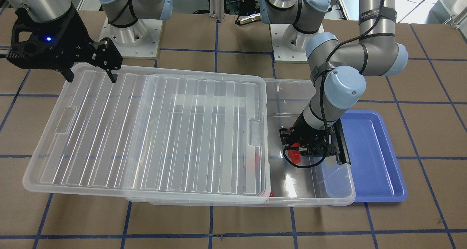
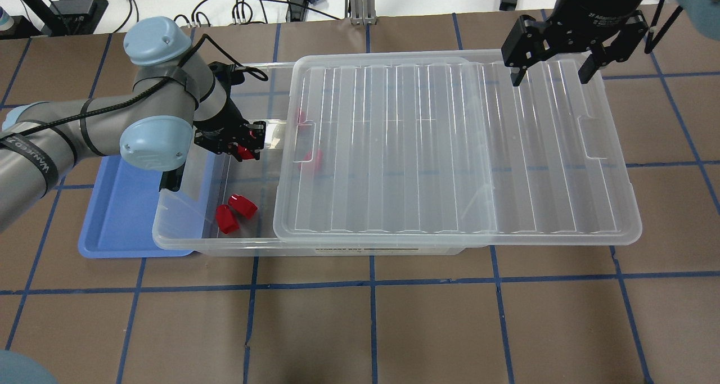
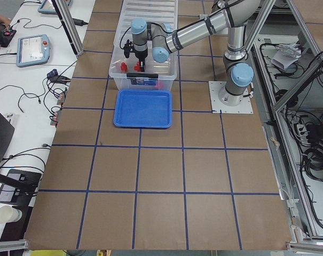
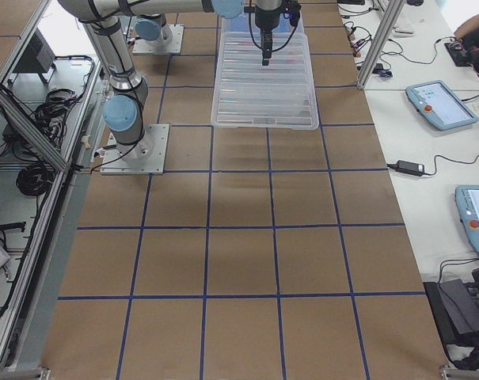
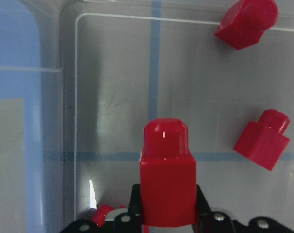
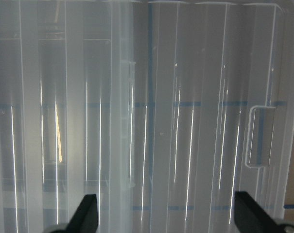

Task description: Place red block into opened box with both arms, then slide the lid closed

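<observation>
Now, the left claw (image 2: 243, 146) is clamped on a red block (image 5: 167, 171), one finger on each flat side, with the narrow nub pointing away from the wrist. The claw is held well above the floor at the uncovered left end of the box (image 2: 185, 242), and the block hangs over the clear floor there. It does not touch the floor.

Two loose blocks (image 2: 235, 212) lie side by side near the box's front wall, just apart from the held one. Two more red shapes (image 2: 311, 158) show blurred through the lid (image 2: 450, 148). The left arm (image 2: 152, 128) bends down over the box's short end, where a black bar (image 1: 342, 144) runs along the rim. That end of the box overlaps the edge of a blue tray (image 2: 115, 215).

The lid rests on the box but is slid toward the robot's right, so it overhangs the right end and leaves the left end open.

The right claw (image 2: 552, 73) has its fingers (image 6: 89, 211) spread wide apart and holds nothing. It hangs over the far right part of the lid, near the back edge (contact with the plastic not clear from any view).

Everything stands on a brown table (image 2: 371, 328) marked with blue tape lines.
</observation>
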